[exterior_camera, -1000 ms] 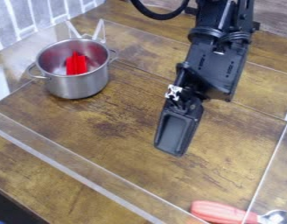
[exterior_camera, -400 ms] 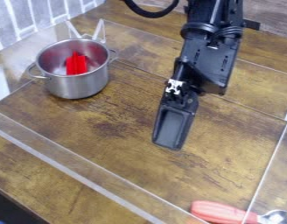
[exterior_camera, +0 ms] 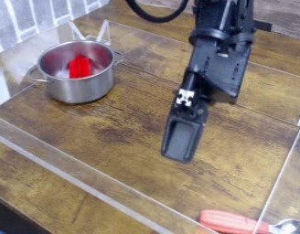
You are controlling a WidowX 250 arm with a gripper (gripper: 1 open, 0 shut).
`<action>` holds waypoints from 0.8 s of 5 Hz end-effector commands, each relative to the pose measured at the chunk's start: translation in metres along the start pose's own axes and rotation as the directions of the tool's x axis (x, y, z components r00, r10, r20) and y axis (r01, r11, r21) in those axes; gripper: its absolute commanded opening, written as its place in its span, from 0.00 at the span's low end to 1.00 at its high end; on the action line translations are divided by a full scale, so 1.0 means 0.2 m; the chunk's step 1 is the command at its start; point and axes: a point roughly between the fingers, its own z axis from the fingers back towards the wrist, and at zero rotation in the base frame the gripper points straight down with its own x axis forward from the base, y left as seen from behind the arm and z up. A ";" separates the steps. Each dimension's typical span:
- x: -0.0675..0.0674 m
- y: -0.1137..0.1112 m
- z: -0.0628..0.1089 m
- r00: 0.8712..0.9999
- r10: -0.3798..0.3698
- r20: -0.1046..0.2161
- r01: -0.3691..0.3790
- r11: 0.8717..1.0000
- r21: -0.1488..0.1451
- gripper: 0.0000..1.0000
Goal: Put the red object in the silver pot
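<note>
The wood-topped bench (exterior_camera: 98,164) is bordered by a clear plastic edging (exterior_camera: 110,181), which is run diagonally past the lower left. At about ten o'clock in the view, the silver pot (exterior_camera: 77,89) is stood upright, its small side handles left unobstructed. Inside it the red object (exterior_camera: 80,67) is seen, rested against or near the inner wall; its exact kind cannot be told.

Just right of centre, well apart from the pot, the black claw (exterior_camera: 181,140) is held pointed down the view. Its jaws are closed, and nothing is seen to be gripped. At five o'clock a red-handled utensil (exterior_camera: 236,222) is laid by the bench's edge, its metal end pointed towards the corner.

The placing asked for can be judged complete, since the red object is contained by the pot. Nothing more seems to be required, except perhaps for the arm to be parked clear.
</note>
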 end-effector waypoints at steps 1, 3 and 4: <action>-0.01 -0.07 0.07 0.998 0.029 0.064 -0.033 0.998 0.053 0.00; 0.03 -0.08 0.07 0.995 0.076 0.071 -0.079 0.996 0.034 1.00; 0.03 -0.08 0.06 0.986 0.123 0.115 -0.126 0.992 0.019 1.00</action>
